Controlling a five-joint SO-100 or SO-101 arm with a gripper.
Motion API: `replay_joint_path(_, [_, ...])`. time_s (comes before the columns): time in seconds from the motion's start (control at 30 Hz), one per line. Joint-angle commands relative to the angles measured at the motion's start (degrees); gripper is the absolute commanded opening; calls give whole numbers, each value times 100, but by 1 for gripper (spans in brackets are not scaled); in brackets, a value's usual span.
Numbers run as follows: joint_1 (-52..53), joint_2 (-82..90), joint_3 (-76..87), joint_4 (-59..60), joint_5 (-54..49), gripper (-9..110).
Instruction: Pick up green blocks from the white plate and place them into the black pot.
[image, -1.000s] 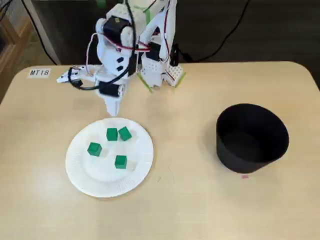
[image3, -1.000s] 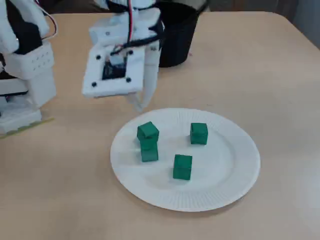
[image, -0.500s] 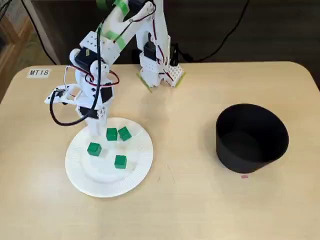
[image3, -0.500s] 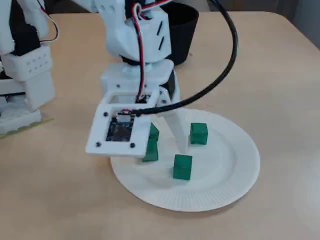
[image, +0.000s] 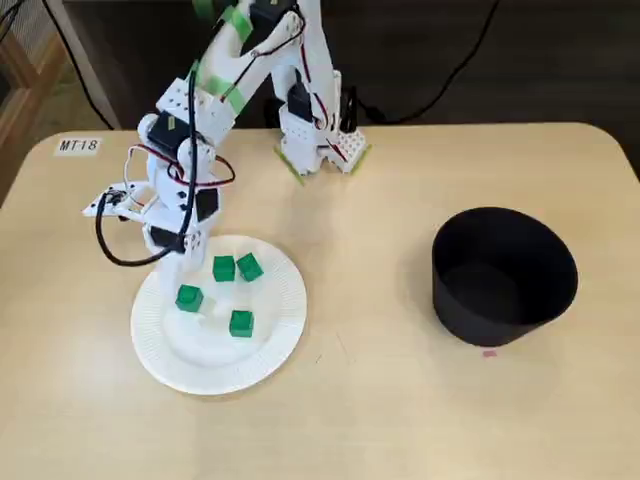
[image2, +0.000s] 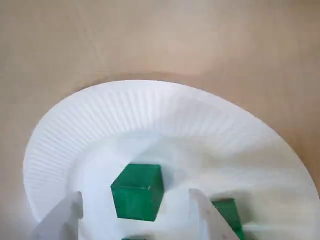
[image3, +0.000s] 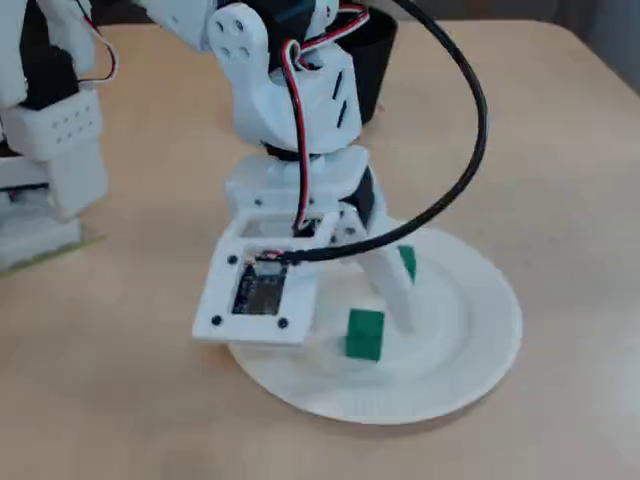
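The green blocks (image: 240, 323) were small plain cubes of one solid green. I counted four, all lying on the white plate (image: 215, 365). There was one plate and one black pot (image: 505, 300), which stood well apart from the plate, to its right in a fixed view. My gripper (image2: 135, 197) hung low over the plate, spread wide and holding nothing. One block sat between my fingers (image2: 202, 215), with a gap on each side.

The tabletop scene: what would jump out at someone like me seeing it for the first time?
A white arm laced with red and black wires bends down over a white plate holding four green blocks on the left of a fixed view. In the wrist view its open jaws straddle one block. A black pot stands apart to the right.
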Motion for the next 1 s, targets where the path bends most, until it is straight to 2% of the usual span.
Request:
replay_joint_path(0.0, [-70, -105, -396, 0, 44, 31])
replay_joint_path(0.37, [-202, -826, -1081, 0, 193, 27])
replay_joint_path(0.43, [-220, -967, -1213, 0, 272, 22])
replay_joint_path(0.6, [-299, -1266, -1477, 53, 422, -2])
replay_joint_path(0.8, [-396, -1178, -1696, 343, 352, -2])
replay_joint_path(0.97, [-765, 26, -1811, 650, 457, -2])
